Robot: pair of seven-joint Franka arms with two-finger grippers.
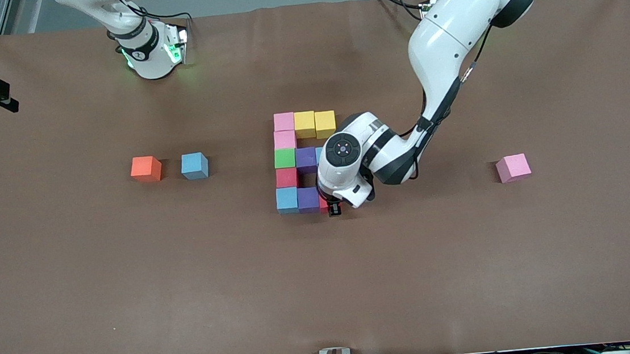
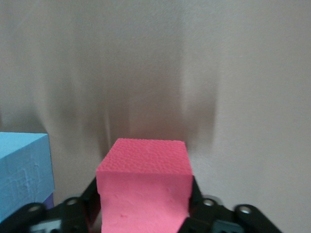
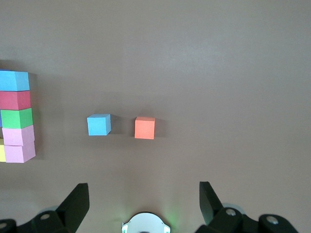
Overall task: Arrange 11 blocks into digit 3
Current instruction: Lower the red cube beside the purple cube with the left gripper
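Note:
The blocks form a blocky figure mid-table: pink and two yellow in the row farthest from the front camera, then pink, green and red down one column. Purple sits beside the green one. Light blue and purple make the nearest row. My left gripper is down at that row's end. A red block rests on the table between its fingers, which stand slightly off its sides, open. My right gripper waits open near its base, nothing between its fingers.
An orange cube and a loose light blue cube lie side by side toward the right arm's end. A loose pink cube lies toward the left arm's end. The left arm's wrist covers part of the figure's middle row.

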